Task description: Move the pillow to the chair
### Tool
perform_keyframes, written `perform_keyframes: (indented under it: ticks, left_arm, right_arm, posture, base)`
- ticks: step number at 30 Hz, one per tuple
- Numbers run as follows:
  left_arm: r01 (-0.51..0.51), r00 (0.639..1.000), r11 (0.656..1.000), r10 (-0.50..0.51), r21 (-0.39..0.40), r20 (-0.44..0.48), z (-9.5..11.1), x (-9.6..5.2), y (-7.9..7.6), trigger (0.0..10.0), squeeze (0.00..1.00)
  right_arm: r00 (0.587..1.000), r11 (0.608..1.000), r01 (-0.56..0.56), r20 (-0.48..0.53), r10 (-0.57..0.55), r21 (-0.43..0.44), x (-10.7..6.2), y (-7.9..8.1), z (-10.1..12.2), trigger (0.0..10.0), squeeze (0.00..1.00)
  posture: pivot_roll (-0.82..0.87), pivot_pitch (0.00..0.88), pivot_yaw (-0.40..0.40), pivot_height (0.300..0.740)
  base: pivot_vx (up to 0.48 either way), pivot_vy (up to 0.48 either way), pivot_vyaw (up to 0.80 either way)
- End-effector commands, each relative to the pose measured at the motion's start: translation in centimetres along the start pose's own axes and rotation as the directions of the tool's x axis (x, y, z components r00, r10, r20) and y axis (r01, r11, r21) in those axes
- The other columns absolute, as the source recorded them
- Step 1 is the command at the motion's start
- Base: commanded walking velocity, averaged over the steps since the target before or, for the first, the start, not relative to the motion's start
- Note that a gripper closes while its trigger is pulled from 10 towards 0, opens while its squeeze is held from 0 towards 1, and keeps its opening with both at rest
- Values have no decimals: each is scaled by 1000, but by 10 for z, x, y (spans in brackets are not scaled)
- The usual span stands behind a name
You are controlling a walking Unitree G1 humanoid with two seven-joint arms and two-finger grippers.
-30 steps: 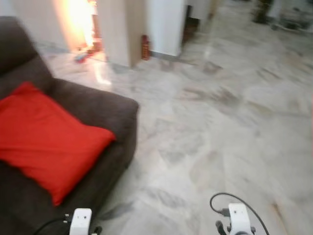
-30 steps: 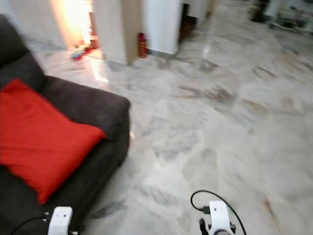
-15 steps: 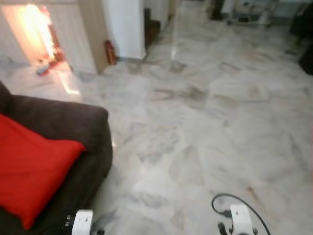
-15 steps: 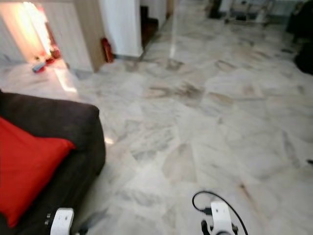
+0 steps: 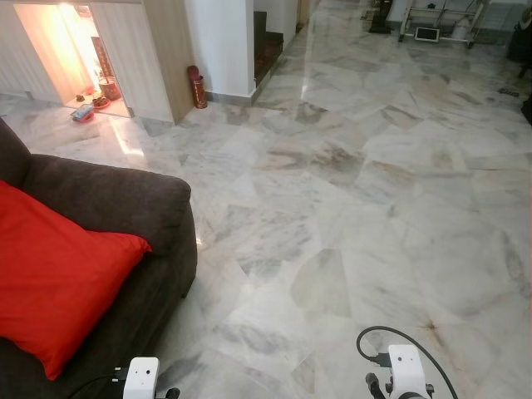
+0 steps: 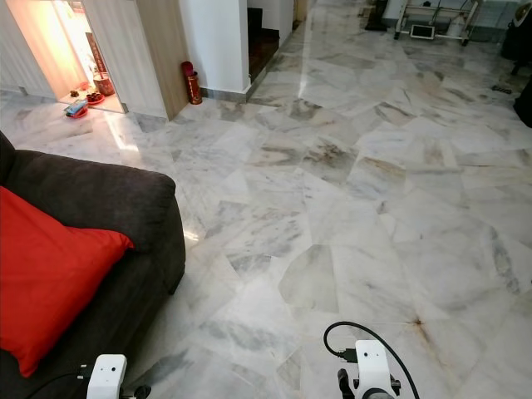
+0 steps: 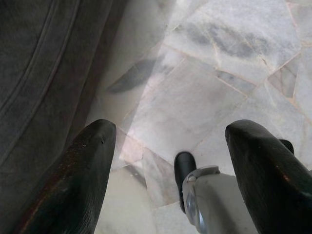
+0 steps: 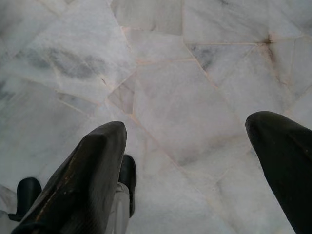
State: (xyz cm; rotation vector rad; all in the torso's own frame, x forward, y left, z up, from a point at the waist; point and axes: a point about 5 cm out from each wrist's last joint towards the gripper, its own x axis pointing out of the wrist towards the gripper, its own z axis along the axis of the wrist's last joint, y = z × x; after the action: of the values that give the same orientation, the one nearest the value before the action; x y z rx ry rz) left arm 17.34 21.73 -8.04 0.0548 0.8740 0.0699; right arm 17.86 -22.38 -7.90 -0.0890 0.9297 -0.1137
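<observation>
A red pillow lies on the seat of a dark grey armchair at the left of the eye views. My left gripper hangs open beside the armchair's side, over the marble floor, with nothing between its fingers. My right gripper hangs open above bare floor, also holding nothing. The white wrist tops of both arms, left and right, peek in at the bottom edge of the eye views.
Marble floor stretches ahead and to the right. A lit wooden alcove with small items on its floor stands at the back left, a red cylinder beside a white pillar. A wheeled rack is far back.
The camera has swung right and steadied, so the armchair and pillow sit further left and the picture is sharp. Both arms still hang as before.
</observation>
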Motion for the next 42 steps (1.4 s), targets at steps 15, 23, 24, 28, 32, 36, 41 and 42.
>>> perform_keyframes:
  ticks: [15, 23, 24, 28, 32, 36, 41, 42]
  left_arm:
    - [-3, 1000, 1000, 3, -13, -11, -1, 0, 0, 10000, 0]
    - [-2, 1000, 1000, 2, -15, -9, -1, 0, 0, 10000, 0]
    - [-1, 1000, 1000, 1, -15, -8, -1, 0, 0, 10000, 0]
    - [0, 1000, 1000, 0, -16, -8, -1, 0, -1, 10000, 0]
    - [2, 1000, 1000, -2, -16, -7, -1, 0, -1, 10000, 0]
    - [3, 1000, 1000, -3, -15, -6, -1, 0, -1, 10000, 0]
    - [5, 1000, 1000, -5, -12, -6, -1, 0, -3, 10000, 0]
    - [5, 1000, 1000, -5, -12, -6, -1, 0, -3, 10000, 0]
  right_arm:
    - [1000, 1000, -3, 17, 2, 18, 0, 0, 3, 10000, 0]
    - [1000, 1000, -6, 21, 5, 25, 1, 2, 4, 10000, 0]
    - [1000, 1000, -6, 20, 6, 27, 1, 2, 4, 10000, 0]
    - [1000, 999, -10, 20, 9, 31, 1, 2, 5, 10000, 0]
    - [1000, 1000, -10, 21, 10, 26, 1, 2, 5, 10000, 0]
    - [1000, 1000, -10, 23, 9, 24, 1, 3, 5, 10000, 0]
    - [1000, 1000, -11, 22, 11, 19, 1, 3, 5, 10000, 0]
    - [1000, 1000, -11, 22, 11, 18, 1, 3, 5, 10000, 0]
  posture:
    - [45, 0, 27, 740]
    - [44, 0, 28, 740]
    - [44, 0, 28, 740]
    - [44, 0, 28, 740]
    - [45, 0, 27, 740]
    - [45, 0, 27, 740]
    - [49, 0, 26, 740]
    - [49, 0, 26, 740]
  base:
    - [260, 0, -164]
    - [262, 0, 0]
    - [262, 0, 0]
    - [260, 0, -586]
    - [260, 0, -578]
    - [262, 0, 0]
    - [261, 0, 0]
    - [262, 0, 0]
